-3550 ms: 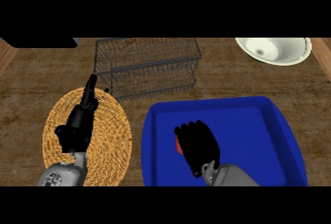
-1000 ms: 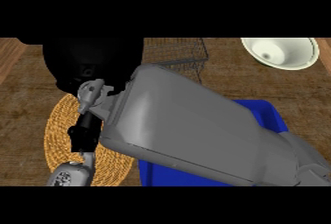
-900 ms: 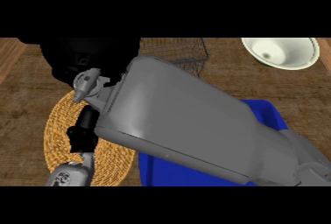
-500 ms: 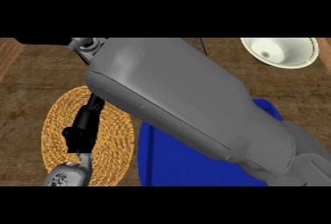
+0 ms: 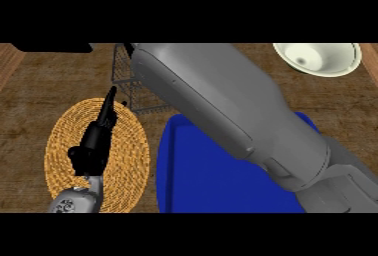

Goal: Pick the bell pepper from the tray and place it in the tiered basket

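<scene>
Two arms in shot, and only one matters for this move. Starting left of the tray [image 5: 207, 185]: the left hand [image 5: 92, 145] sits over the woven mat [image 5: 63, 150], fingers straight and pressed together, pointing away from the robot. It's holding nothing and just resting.

Next, off the tray's far-left corner, is the basket [image 5: 129, 82]. Only a bit of its wire side shows, because the right forearm [image 5: 221, 105] cuts diagonally across the tray from its near-right side and passes over the basket.

The right hand [image 5: 52, 47] is out of shot, past the top edge, so I can't tell whether it's spread or clamped on anything.

No sign of the pepper. The bare blue part of the tray has nothing on it, so it's either hidden under the forearm or up in that hand. Can't say which.

My read is that the key thing is the right arm's line: it runs straight from tray to basket, so the right hand is clearly the nearer one for the drop.

Beyond the tray's far-right corner there's a white bowl [image 5: 317, 57], well apart from all this.
</scene>
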You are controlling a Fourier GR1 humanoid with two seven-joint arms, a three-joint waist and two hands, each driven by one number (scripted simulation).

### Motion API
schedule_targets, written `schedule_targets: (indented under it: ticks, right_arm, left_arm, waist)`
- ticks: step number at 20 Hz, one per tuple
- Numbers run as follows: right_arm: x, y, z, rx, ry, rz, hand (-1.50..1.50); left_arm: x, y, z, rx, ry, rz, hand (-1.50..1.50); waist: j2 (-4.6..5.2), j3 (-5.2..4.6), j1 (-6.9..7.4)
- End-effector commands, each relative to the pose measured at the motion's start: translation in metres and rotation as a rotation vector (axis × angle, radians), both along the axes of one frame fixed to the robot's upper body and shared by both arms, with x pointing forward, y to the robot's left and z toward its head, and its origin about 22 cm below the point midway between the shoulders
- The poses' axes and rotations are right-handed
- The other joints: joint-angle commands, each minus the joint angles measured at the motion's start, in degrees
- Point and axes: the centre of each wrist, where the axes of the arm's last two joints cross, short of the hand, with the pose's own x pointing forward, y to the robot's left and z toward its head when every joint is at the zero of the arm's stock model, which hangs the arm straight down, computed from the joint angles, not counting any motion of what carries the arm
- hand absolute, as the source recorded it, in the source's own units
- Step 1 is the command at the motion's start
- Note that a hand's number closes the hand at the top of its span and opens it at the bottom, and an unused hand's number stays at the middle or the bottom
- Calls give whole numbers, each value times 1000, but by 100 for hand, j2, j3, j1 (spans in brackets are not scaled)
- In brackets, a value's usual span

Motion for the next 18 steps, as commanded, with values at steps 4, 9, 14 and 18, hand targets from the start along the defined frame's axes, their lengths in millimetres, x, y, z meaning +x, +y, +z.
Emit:
schedule_targets:
  ticks: [4,9,14,18]
  right_arm:
    - [20,-22,-24,298,69,-147,-150]
    - [20,-30,-12,469,1,-108,-150]
    - [26,-61,9,646,-207,-190,-150]
    - [25,-89,10,719,-209,-300,-150]
  left_arm:
    - [11,-1,3,-3,10,19,0]
    - [7,-16,5,10,5,17,0]
    - [3,-12,5,5,21,28,0]
    - [-1,21,2,1,16,52,0]
  waist:
    - [22,1,-21]
    - [0,7,-76]
    - [-27,10,-167]
    - [-103,11,-316]
